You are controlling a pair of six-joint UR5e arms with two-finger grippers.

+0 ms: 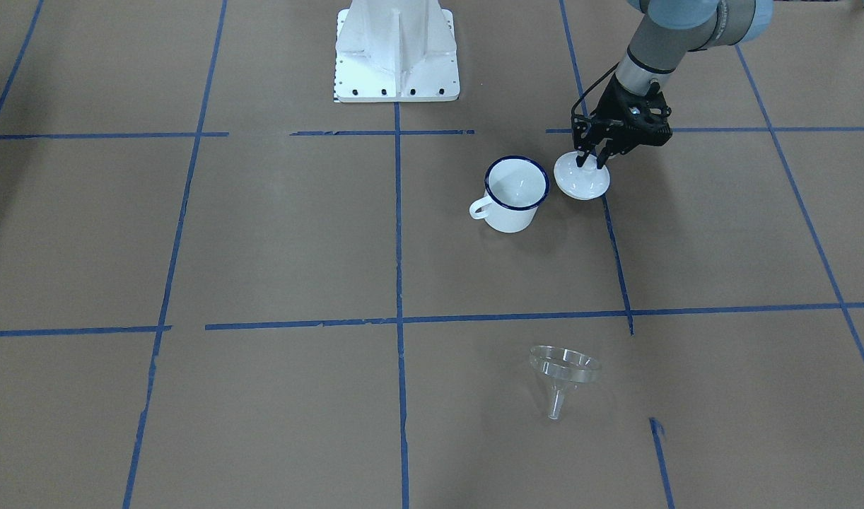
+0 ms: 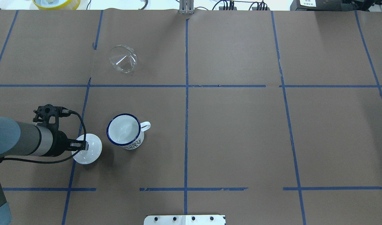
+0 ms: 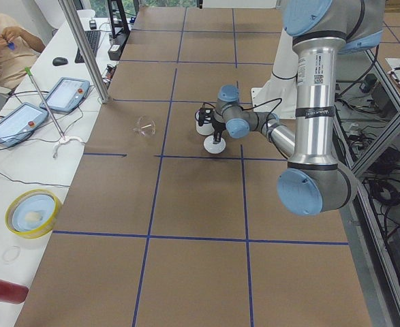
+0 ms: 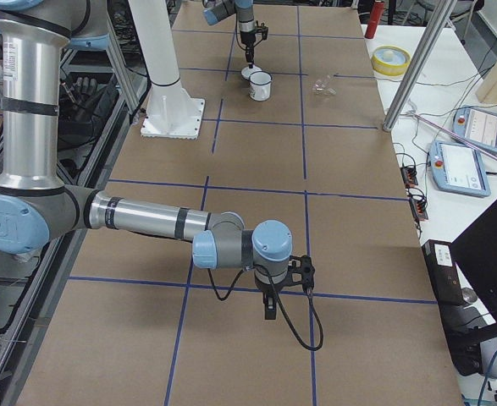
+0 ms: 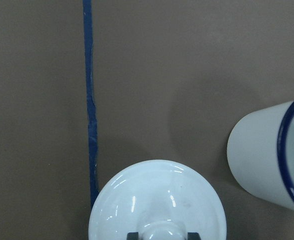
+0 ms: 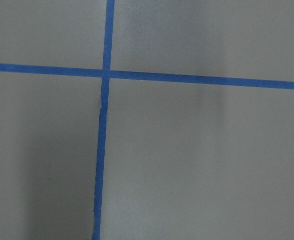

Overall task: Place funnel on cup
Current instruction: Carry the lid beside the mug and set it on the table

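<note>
Beside the cup (image 1: 515, 194), the left hand (image 1: 592, 162) is closed on a white lid's (image 1: 580, 185) knob (image 5: 162, 232). Well apart, the funnel (image 1: 565, 367) lies on the worktop (image 1: 262, 247). Whether the right hand (image 4: 270, 309) is open, I cannot tell.

Likely robotics lab: taped-grid table (image 3: 200, 272), teach pendants (image 3: 67, 94), operator (image 3: 2, 48).

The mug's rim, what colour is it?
Dark blue, around a white mug; the front-facing view shows it best.

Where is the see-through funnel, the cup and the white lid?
funnel (image 2: 123, 59): overhead view, on its clear cone.
cup (image 2: 124, 130): overhead view, on its white inside.
white lid (image 2: 93, 153): overhead view, on its bare top near the edge.
</note>
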